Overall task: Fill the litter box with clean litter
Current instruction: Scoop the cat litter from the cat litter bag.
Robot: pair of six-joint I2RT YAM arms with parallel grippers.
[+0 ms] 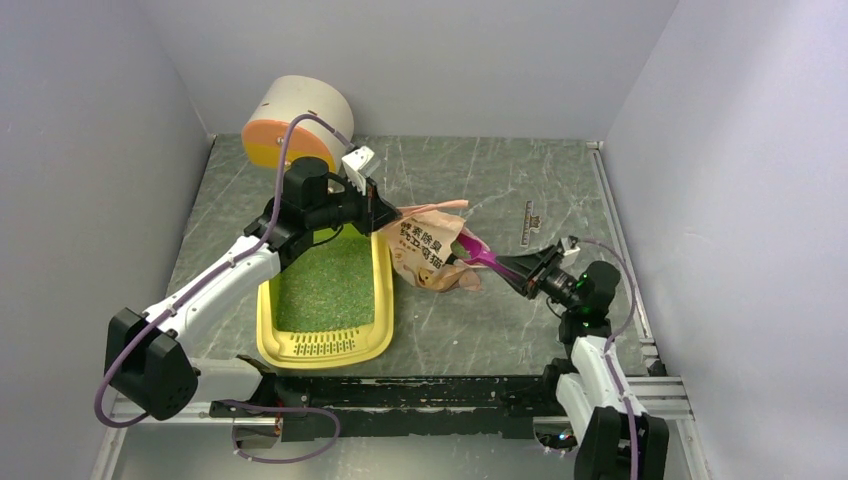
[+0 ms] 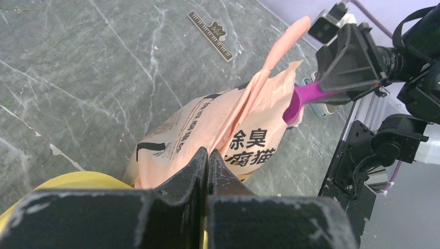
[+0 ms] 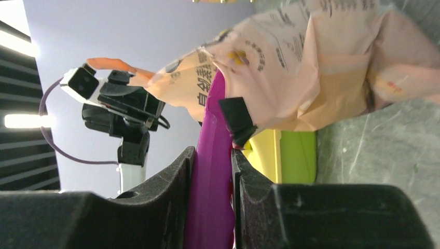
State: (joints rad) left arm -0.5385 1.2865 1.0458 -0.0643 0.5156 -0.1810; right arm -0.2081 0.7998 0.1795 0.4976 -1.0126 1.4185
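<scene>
The scoop's (image 1: 482, 253) bowl is partly inside the bag (image 1: 425, 262) at centre frame. The left arm (image 1: 310, 205), upper left, covers the litter box's (image 1: 384, 300) far end. The left wrist view shows only a yellow sliver of that box, lower left. Markings on the small strip (image 1: 532, 222) are too small to read.

Whole worktop (image 1: 480, 180) viewed from above, behind near edge, far wall faced. Wrist views taken close over left gripper (image 2: 207, 155), right gripper (image 3: 212, 153), each facing other. Shared by all: bag (image 2: 218, 129), scoop (image 2: 306, 98).
</scene>
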